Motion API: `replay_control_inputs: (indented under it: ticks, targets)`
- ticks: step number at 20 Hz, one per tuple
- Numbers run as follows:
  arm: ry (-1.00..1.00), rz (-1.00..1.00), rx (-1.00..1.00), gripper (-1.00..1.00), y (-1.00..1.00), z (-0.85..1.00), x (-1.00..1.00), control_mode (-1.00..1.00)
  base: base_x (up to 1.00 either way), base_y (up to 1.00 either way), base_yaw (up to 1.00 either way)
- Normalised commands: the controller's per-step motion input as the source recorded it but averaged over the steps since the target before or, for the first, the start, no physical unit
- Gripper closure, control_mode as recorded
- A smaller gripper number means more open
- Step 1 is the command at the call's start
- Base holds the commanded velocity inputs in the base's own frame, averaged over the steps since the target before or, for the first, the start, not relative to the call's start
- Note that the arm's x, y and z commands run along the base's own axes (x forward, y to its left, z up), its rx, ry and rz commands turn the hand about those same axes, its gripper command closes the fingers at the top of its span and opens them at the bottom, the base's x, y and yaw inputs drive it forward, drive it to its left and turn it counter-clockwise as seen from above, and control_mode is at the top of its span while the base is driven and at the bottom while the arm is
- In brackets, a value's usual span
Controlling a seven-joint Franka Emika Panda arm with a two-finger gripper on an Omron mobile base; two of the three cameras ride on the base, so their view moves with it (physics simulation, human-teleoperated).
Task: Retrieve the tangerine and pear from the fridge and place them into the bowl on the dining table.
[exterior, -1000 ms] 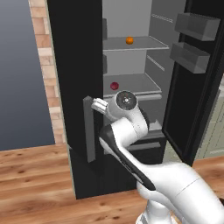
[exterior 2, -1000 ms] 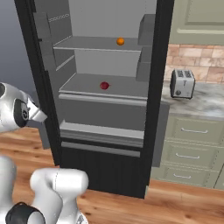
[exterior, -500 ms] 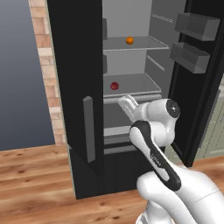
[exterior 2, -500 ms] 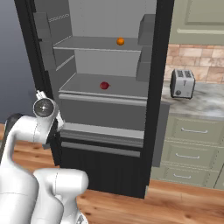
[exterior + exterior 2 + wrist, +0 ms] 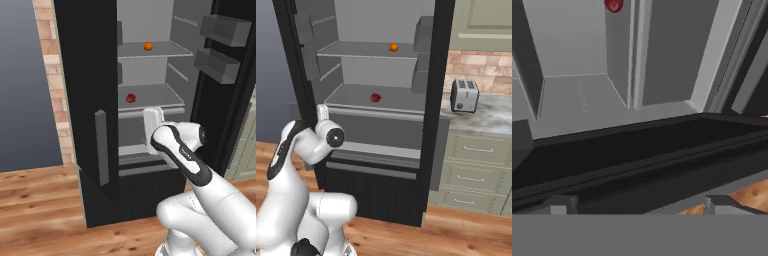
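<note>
1. Orange first: one tangerine (image 5: 148,46) sits alone on the upper shelf of the fridge (image 5: 85,100), towards the back, and it shows again in the right base view (image 5: 393,47).
2. One shelf down, there's the single pear (image 5: 130,98), dark red, resting near the shelf's front edge; the hand view catches it at the very top (image 5: 613,5). The two fruits are well apart, one per shelf.
3. Fridge doors stand open on both sides, pale grey interior exposed, door bins on the inner face of each door.
4. Now the gripper (image 5: 637,205): fingers spread wide, nothing between them. It points at the inner side of the open left fridge door, below the pear's shelf.
5. In the left base view the white hand (image 5: 153,125) hangs just in front of the shelf edge, under the pear.
6. Judgement: the reach has not begun; neither fruit is touched.
7. Risk one: from this low aim, a rising approach could catch the shelf lip or the open door's edge, because the hand sits beneath the shelf line.
8. Risk two: a round fruit can roll off a nudging fingertip, deeper in or off the front edge.
9. Risk three: the tangerine is higher and further back, so the elbow may crowd the door bins.
10. Outward: one toaster (image 5: 464,95) on the marble counter (image 5: 491,117), green cabinets beneath, and wooden floor.
</note>
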Motion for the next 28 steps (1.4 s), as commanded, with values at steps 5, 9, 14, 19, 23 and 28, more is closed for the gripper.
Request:
replay_control_inputs:
  ticks: [5, 9, 14, 19, 23, 28]
  targets:
    - [0.05, 0.13, 0.06, -1.00, 0.08, 0.00, 0.35, -1.00, 0.00, 0.00, 0.00]
    - [0.00, 0.17, -0.04, -1.00, 0.35, 0.00, 0.33, -1.00, 0.00, 0.00, 0.00]
    - [0.00, 0.14, -0.02, -1.00, 0.21, 0.00, 0.53, -1.00, 0.00, 0.00, 0.00]
    - [-0.01, 0.09, -0.01, -1.00, 0.29, 0.00, 0.42, -1.00, 0.00, 0.00, 0.00]
    - [-0.07, 0.09, -0.04, -1.00, 0.60, 0.00, 0.26, -1.00, 0.00, 0.00, 0.00]
    - [-0.08, 0.07, -0.09, -1.00, 0.86, -0.05, -0.07, -1.00, 0.00, 0.00, 0.00]
